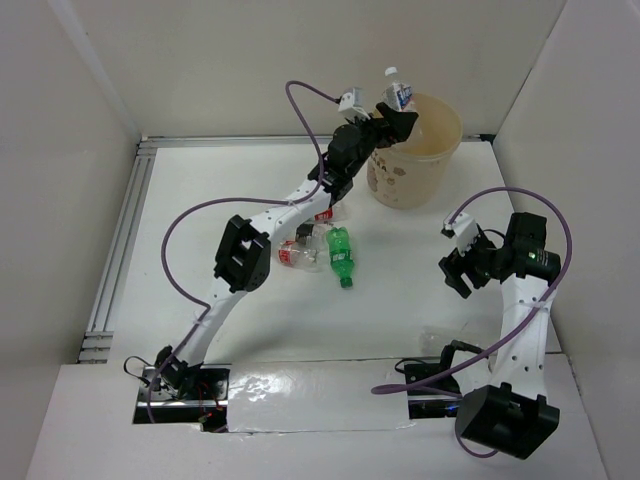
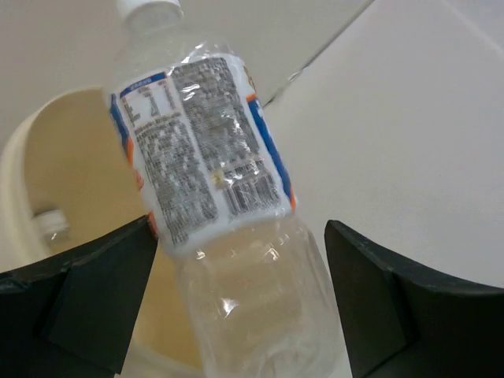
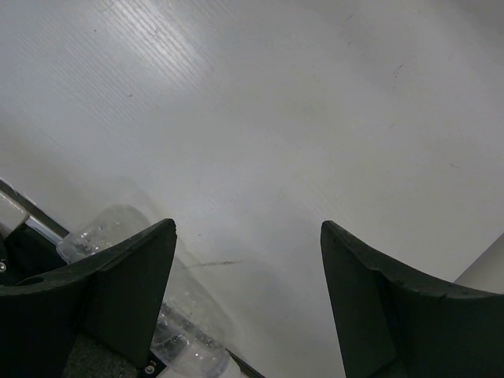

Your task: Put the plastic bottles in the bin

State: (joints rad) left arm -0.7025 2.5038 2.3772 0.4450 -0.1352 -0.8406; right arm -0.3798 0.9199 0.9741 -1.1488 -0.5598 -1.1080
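Plastic bottles [image 1: 342, 256]: we count five in the top view. A blue-and-white labelled bottle [image 1: 397, 96] stands upright, between the opening jaws of the left tool [image 1: 393, 120], above the left rim of the bin [image 1: 420, 178] at upper centre-right. Mid-frame on the bench [image 1: 250, 170] lie a green bottle [image 1: 343, 262], a red-marked bottle [image 1: 296, 256] and, half under the arm, a second red-marked bottle [image 1: 326, 212]. A clear bottle [image 1: 438, 343] lies lower right. Only our left wrist view shows a white cap [image 2: 49, 224] inside the bin. The right tool [image 3: 248, 236] gapes over bare bench. White walls [image 1: 60, 200] bound left, back, right.
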